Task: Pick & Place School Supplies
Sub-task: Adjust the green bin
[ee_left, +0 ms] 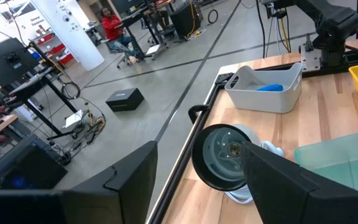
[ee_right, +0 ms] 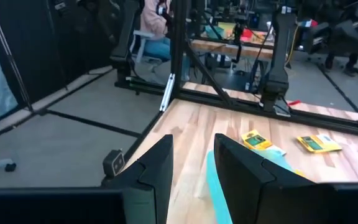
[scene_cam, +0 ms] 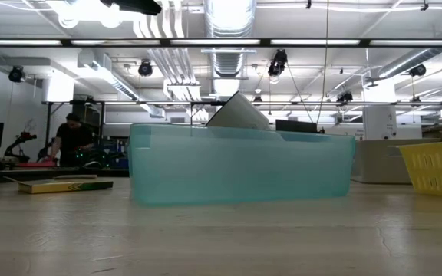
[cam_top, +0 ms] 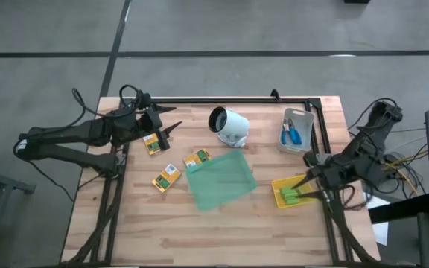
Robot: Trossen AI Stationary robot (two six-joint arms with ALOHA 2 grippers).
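While the left gripper (cam_top: 171, 131) hangs wide and empty, one packet (cam_top: 152, 144) lies just beside it.
Two more packets (cam_top: 166, 178) sit nearer table centre, by the green tray (cam_top: 222, 181); bare wood lies around them. Right gripper (cam_top: 306, 184), jaws narrow and empty, hovers over green blocks (cam_top: 292, 196) in the yellow tray (cam_top: 279, 185); scissors (cam_top: 292, 133) rest in the clear bin (cam_top: 299, 144).

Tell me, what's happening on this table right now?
A two-armed robot is sorting school supplies. The left gripper, jaws open and empty, hovers above one of three yellow-and-green packets. The right gripper sits over the yellow tray holding light-green blocks. Blue-handled tools lie in a clear bin.
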